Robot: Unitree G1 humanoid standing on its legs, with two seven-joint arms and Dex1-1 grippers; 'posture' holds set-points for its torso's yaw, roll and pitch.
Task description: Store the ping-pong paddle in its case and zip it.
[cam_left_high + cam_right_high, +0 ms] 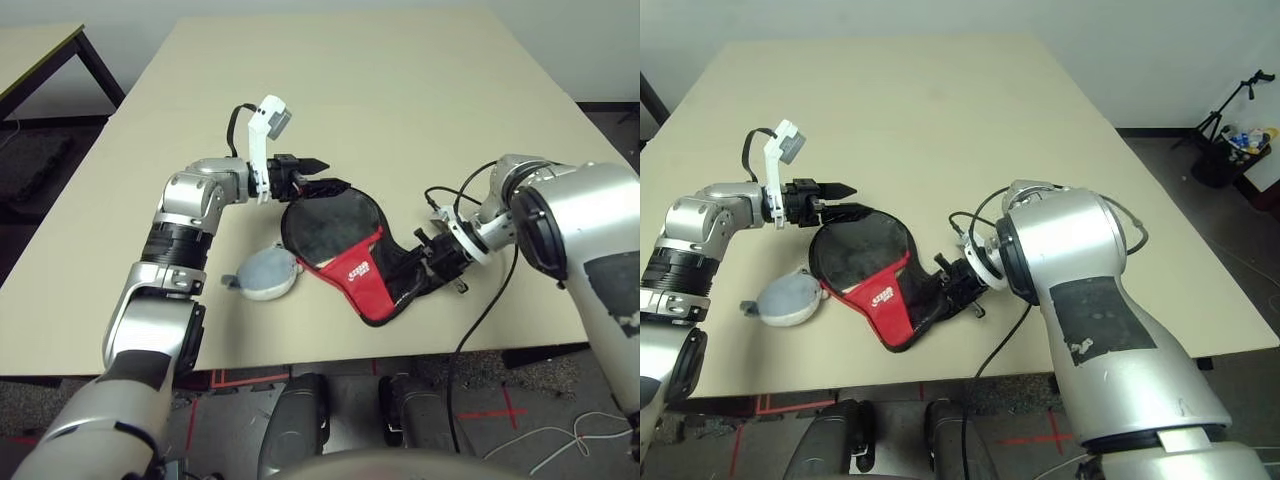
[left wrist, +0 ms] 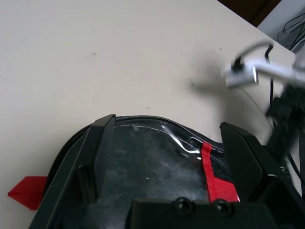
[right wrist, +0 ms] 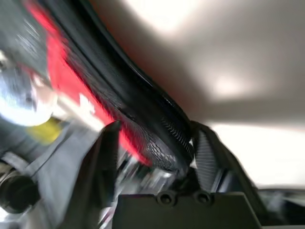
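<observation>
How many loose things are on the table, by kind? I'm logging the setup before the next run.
Paddle cases: 1, the case, black with a red panel
Fluffy grey-white balls: 1, the ball, beside the case on the robot's left
Total: 2
Whether the paddle is already inside the case cannot be told.

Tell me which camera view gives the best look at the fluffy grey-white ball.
The left eye view: the fluffy ball lies whole on the table, touching the rim of the case on the robot's left side. The right eye view shows the same ball just as unobstructed, only nearer the picture's edge.
</observation>
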